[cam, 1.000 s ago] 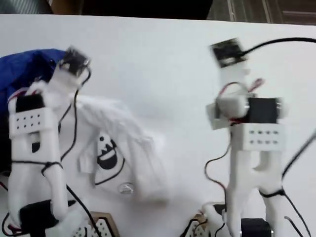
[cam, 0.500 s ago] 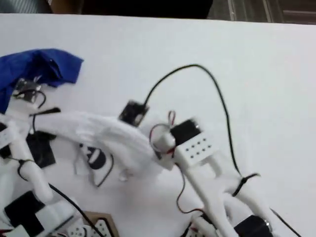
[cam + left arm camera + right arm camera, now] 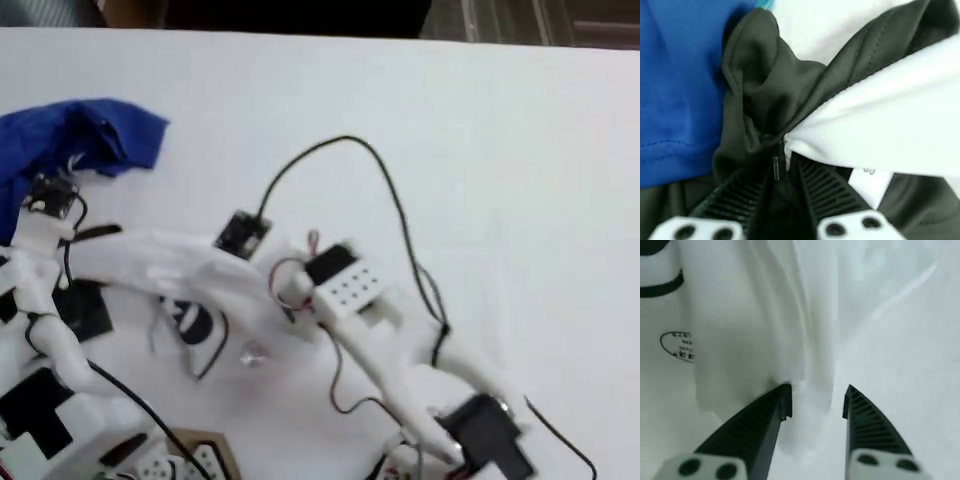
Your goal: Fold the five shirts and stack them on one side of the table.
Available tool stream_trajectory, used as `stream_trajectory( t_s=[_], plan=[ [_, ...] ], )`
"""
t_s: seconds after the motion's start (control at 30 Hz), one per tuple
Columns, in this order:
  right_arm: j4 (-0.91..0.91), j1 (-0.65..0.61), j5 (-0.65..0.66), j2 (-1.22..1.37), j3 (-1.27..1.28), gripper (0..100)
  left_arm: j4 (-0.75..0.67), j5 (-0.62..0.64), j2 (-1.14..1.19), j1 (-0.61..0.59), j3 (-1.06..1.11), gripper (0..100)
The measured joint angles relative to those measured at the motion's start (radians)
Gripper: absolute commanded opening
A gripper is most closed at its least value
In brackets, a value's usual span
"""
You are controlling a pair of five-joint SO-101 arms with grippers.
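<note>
Left wrist view: my left gripper (image 3: 780, 152) clamps the white printed shirt (image 3: 880, 115) (black cloth (image 3: 755, 75) too); right gripper (image 3: 817, 394) gapes

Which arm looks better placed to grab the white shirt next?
The right. The right tool is open around a fold of the white shirt, so it likely only needs to close. The left tool is shut on that shirt and black cloth beside the blue shirt, so it is busy.

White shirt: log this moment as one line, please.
white shirt bunched in a ridge | left jaws shut on it with black fabric | right jaws open astride its fold | blue shirt heaped beside left arm
</note>
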Motion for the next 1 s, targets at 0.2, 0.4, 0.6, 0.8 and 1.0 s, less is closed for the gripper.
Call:
stream_trajectory(
  t_s=[0.2, 0.4, 0.6, 0.8, 1.0],
  plan=[
    [0.0, -0.014, -0.011, 0.044, -0.104, 2.1, 0.0, 0.0, 0.0, 0.0, 0.0, 2],
    [0.0, 0.063, -0.011, 0.046, -0.169, 2.0, 0.0, 0.0, 0.0, 0.0, 0.0, 2],
    [0.005, 0.212, -0.011, 0.052, -0.272, 2.0, 0.0, 0.0, 0.0, 0.0, 0.0, 2],
    [0.061, 0.196, -0.011, 0.052, -0.285, 2.2, 0.0, 0.0, 0.0, 0.0, 0.0, 2],
    [0.089, 0.152, -0.015, 0.06, -0.285, 4.3, 0.0, 0.0, 0.0, 0.0, 0.0, 2]
  ],
)
